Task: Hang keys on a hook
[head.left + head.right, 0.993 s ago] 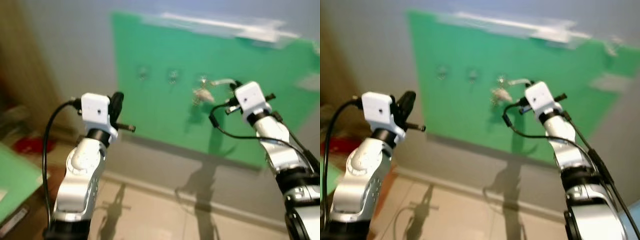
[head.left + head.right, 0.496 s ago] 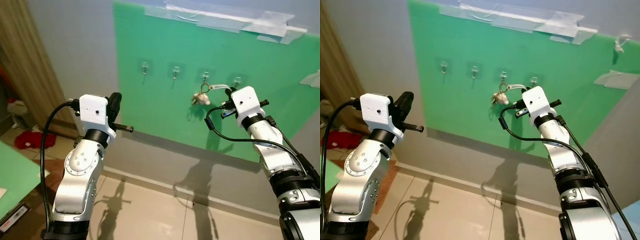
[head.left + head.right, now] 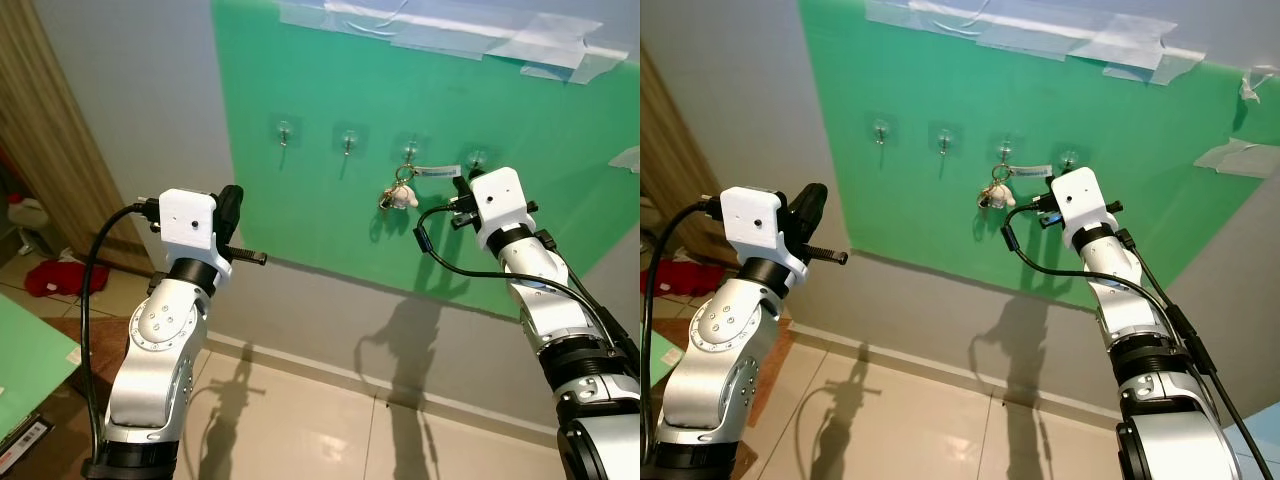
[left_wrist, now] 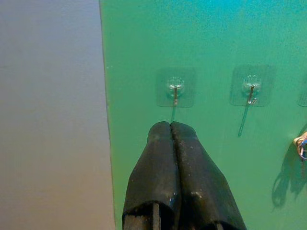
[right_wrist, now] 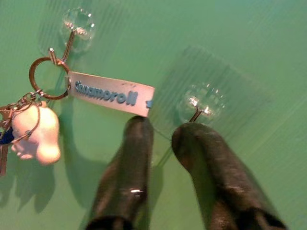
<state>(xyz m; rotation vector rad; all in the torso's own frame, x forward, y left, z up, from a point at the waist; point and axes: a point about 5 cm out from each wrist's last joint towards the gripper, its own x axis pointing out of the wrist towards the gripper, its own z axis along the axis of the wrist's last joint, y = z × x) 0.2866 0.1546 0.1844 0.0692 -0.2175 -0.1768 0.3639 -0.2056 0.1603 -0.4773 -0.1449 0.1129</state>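
Keys [image 5: 33, 129] hang on the third hook [image 5: 72, 28] of the green board [image 3: 330, 90] — right pincer [image 5: 160, 132] spread, just right of them; left pincer [image 4: 171, 130] pressed together, well apart.

Board [image 3: 320, 90]: bright green, taped on with pale translucent strips. Wall [image 3: 130, 110]: grey. Hooks [image 5: 76, 24]: clear pads, silver wire. Keys [image 5: 29, 124]: gold-coloured ring, white moulded charm, white tag lettered in light blue. End effector fingers [image 5: 122, 172]: black, on white-and-silver arms. Floor [image 3: 300, 430]: beige tile. Red cloth [image 3: 55, 278] at floor's left edge.
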